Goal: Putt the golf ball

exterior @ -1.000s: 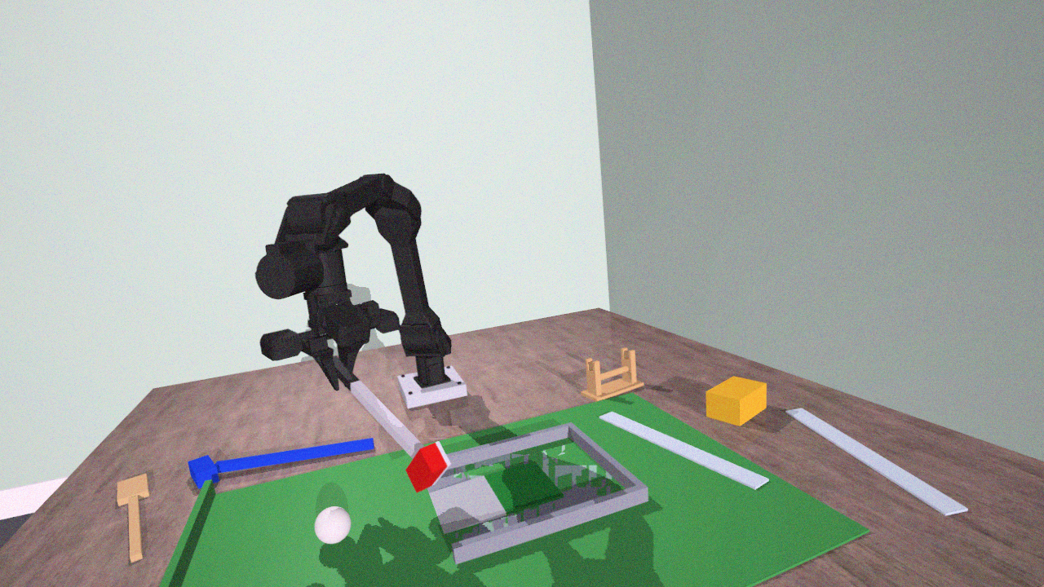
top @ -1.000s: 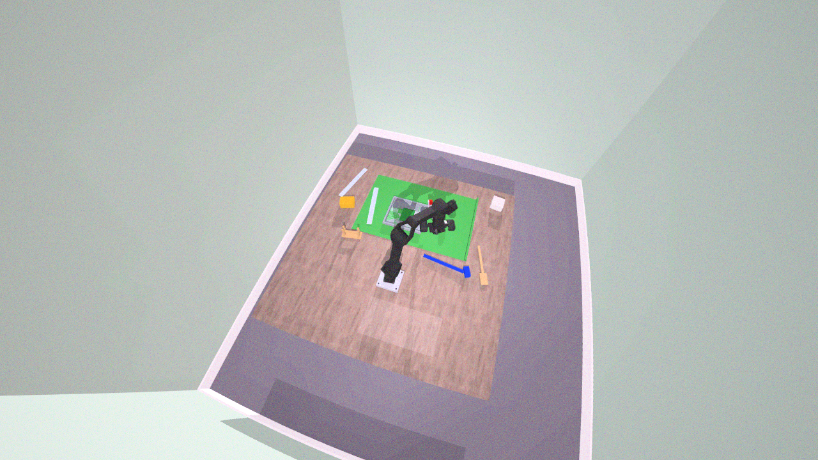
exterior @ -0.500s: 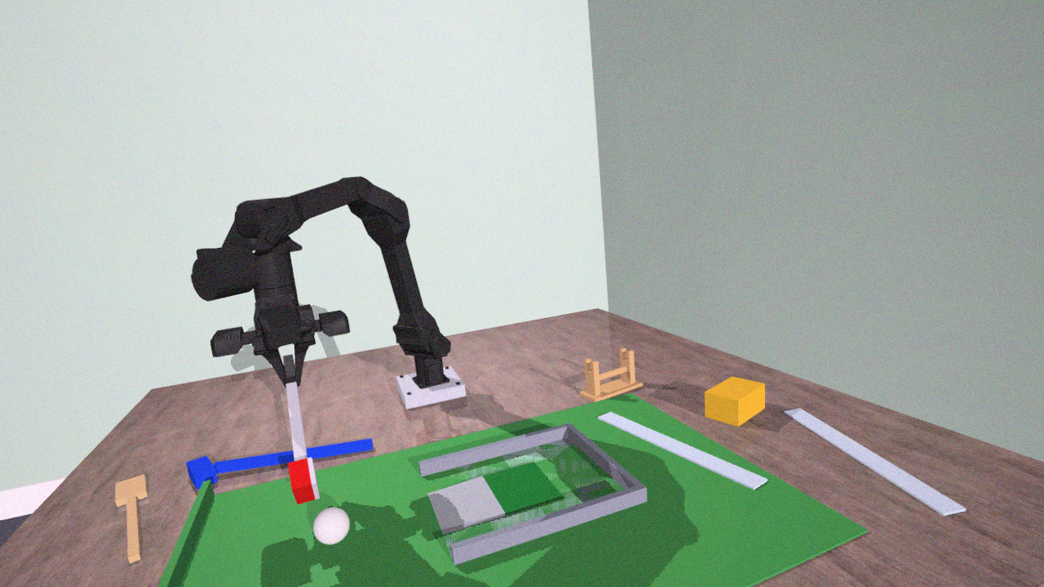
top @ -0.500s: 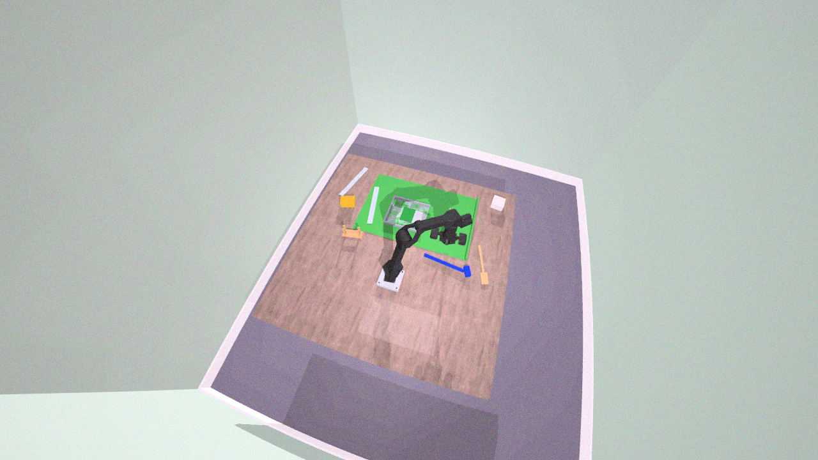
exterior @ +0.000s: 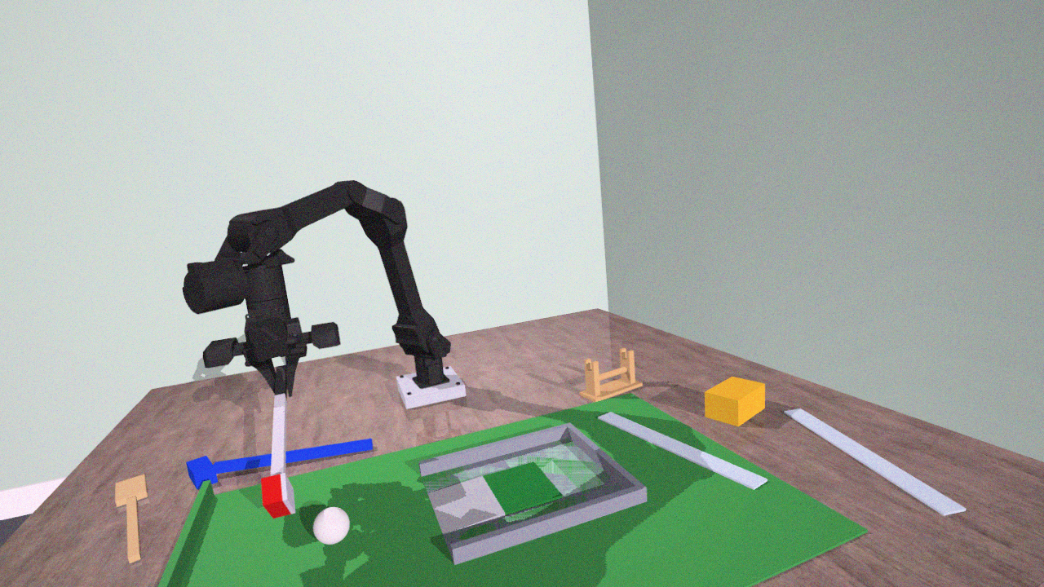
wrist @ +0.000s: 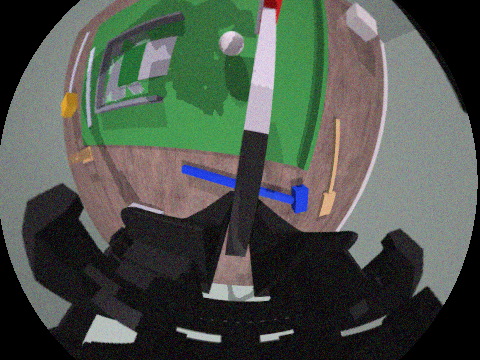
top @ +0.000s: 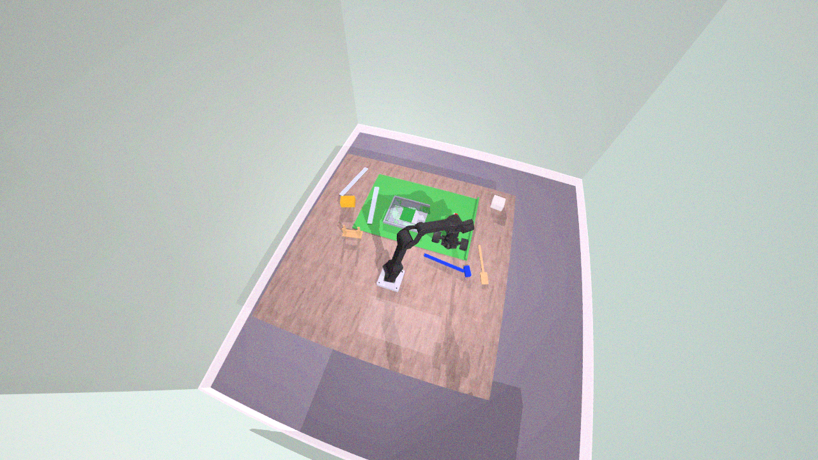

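Observation:
My gripper (exterior: pixel 283 386) (wrist: pixel 240 196) is shut on the dark grip of the red putter (exterior: pixel 278 438) (wrist: pixel 262 75). The pale shaft slants down from the fingers to the red head, left of the ball in the exterior view. A gap shows between head and ball; whether the head touches the mat is unclear. The white golf ball (exterior: pixel 331 525) (wrist: pixel 231 43) is on the green mat, between the putter head's side and the ramp's open end. The grey-walled ramp (exterior: pixel 547 528) surrounds the raised green (exterior: pixel 522 487) (wrist: pixel 132 65) (top: pixel 408 214), which has no ball on it.
A blue putter (top: pixel 446 262) (exterior: pixel 328 452) and a wooden paddle-like piece (top: pixel 484 278) (exterior: pixel 131 490) lie beside the mat. A wooden stand (exterior: pixel 612 382), yellow block (exterior: pixel 733 401) and two pale strips (exterior: pixel 679 447) (exterior: pixel 876 461) are on the other side. A white cube (top: pixel 497 202) (wrist: pixel 362 21) stands beyond the mat.

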You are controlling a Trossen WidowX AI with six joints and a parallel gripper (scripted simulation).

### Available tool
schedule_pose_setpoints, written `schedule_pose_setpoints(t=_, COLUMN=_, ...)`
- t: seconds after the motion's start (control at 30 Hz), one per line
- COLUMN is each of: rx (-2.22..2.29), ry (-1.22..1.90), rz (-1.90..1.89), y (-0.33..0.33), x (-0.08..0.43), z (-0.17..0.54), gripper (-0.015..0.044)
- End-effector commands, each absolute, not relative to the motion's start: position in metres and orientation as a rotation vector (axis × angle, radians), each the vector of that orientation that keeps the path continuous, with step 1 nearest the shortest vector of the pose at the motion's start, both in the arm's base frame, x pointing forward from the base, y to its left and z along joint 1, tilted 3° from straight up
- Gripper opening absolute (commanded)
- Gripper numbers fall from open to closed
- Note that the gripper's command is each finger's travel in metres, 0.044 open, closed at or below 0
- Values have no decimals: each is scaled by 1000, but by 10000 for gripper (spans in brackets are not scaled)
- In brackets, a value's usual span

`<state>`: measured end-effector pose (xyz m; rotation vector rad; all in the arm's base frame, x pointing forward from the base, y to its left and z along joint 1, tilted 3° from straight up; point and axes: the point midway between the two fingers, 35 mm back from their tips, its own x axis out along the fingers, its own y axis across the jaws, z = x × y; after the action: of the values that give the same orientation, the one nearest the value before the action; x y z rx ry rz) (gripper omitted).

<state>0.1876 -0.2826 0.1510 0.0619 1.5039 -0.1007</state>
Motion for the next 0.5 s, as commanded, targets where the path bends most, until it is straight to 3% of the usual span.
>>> schedule_pose_setpoints(t=0.0, rx=69, ry=1496, rz=-100, y=-282, x=189, z=137, gripper=0)
schedule_pose_setpoints(t=0.47, rx=69, ry=1496, rz=-100, y=-282, x=191, z=118, gripper=0)
